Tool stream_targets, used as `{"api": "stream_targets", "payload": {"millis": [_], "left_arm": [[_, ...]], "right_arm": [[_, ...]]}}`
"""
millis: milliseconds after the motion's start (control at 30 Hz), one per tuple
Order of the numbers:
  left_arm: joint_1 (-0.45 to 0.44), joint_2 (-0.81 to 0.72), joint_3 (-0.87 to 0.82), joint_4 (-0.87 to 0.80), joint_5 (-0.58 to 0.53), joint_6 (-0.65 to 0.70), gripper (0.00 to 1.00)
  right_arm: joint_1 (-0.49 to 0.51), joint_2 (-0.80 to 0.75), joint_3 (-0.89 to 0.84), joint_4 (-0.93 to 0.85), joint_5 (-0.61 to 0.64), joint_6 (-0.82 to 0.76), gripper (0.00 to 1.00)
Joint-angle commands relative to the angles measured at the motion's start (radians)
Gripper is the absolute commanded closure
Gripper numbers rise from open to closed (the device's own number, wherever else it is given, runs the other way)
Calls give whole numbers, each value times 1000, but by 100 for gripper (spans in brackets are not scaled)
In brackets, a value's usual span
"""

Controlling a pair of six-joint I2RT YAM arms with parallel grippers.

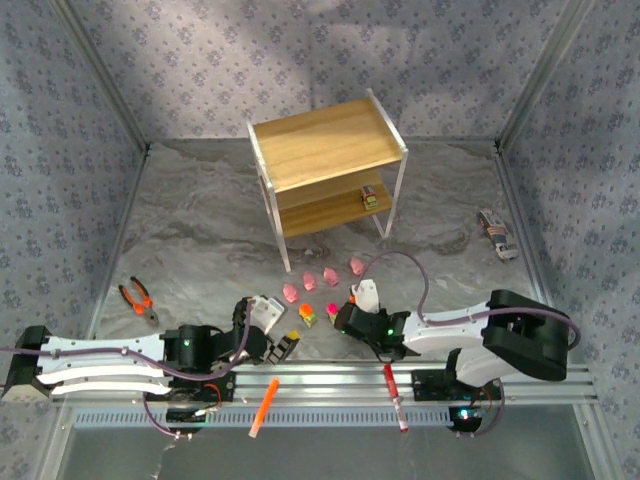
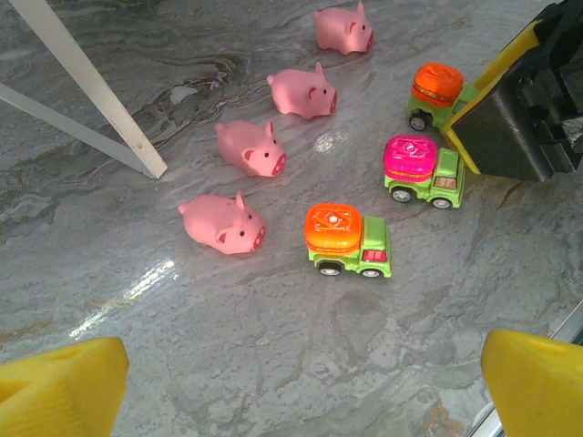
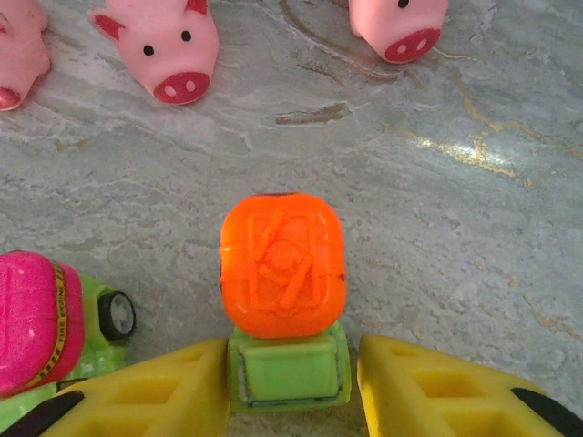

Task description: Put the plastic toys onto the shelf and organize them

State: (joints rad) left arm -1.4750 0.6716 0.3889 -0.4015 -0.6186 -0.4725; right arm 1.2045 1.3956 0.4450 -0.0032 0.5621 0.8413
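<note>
Right claw (image 3: 291,387) first: it sits low over the tabletop (image 3: 455,228). Its yellow fingers (image 3: 437,387) are parted just wider than the green cab of the orange-topped truck (image 3: 282,264) and stand one on each side of it. A thin gap shows on one side, so I judge nothing is gripped yet. That truck rests on its wheels close beside the pink-topped truck (image 3: 36,319), with the pigs (image 3: 168,45) a little further out towards the shelf (image 1: 325,145). My left claw (image 2: 301,387) hangs wide apart and holds nothing, looking over the same cluster.

To do this pick well, I would close squarely on the cab's flat sides, not on the rounded orange top, which could squirt out. The toy may roll on its wheels if one finger arrives first, so both should meet it together. I would lift straight up before swinging, to keep from knocking the pink-topped neighbour. Then I would carry it to the lower tier, where one small toy (image 1: 372,198) already sits, and set it alongside.
</note>
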Motion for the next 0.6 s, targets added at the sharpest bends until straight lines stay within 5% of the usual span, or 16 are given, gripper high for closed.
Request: {"api": "stream_targets", "payload": {"millis": [0,567], "left_arm": [[-10,5,29,-16,-23,-14,1],[-10,13,31,-14,-23,-15,1]], "right_arm": [[-5,43,23,23,3,-8,58],[-13,80,20,54,20,-10,52]]}}
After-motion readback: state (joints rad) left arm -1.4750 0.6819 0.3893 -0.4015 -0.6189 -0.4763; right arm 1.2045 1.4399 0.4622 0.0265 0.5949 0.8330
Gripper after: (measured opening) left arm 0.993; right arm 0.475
